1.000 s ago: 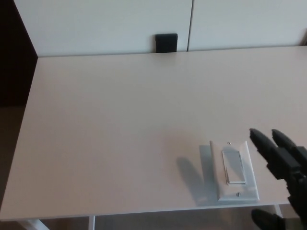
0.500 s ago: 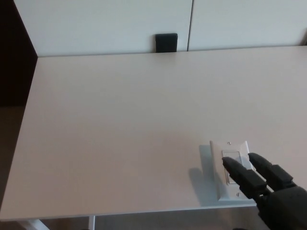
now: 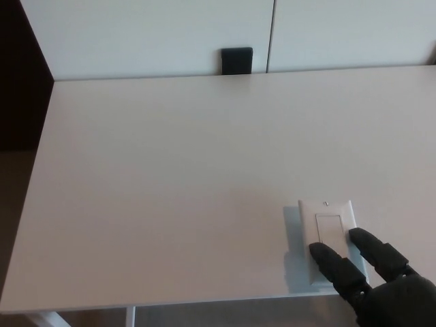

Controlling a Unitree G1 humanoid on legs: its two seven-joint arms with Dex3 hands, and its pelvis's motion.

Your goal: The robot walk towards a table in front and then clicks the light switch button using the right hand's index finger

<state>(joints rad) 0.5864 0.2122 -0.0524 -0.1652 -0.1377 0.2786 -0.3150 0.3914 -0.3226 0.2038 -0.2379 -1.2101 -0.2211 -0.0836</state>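
A: Switch [image 3: 330, 235] first: where is it?
B: It lies flat on the tabletop [image 3: 177, 177], close to the near edge and toward the right. It is a white plate with a tall rocker in the middle.

A: What has changed?
B: A second ago the right hand [image 3: 371, 276] was off to the switch's right, beside it and clear of the plate. Half a second ago it had swung in over the lower half of the rocker. Now it sits a little lower, with two fingers [image 3: 337, 266] spread and pointing up from the switch's near edge, their tips about halfway up the plate. It holds nothing.

A: So is the press done?
B: I judge the hand is at or just past the press. I cannot tell whether a fingertip is touching the rocker or whether the rocker has tipped. The switch itself has not shifted on the tabletop.

A: And the left hand?
B: It does not show.

A: Any writing or brand?
B: None that I can read. The plate is plain white, with one small screw visible near its top edge. A dark block [image 3: 236, 60] stands well beyond the switch at the tabletop's far edge, and it is blank too.
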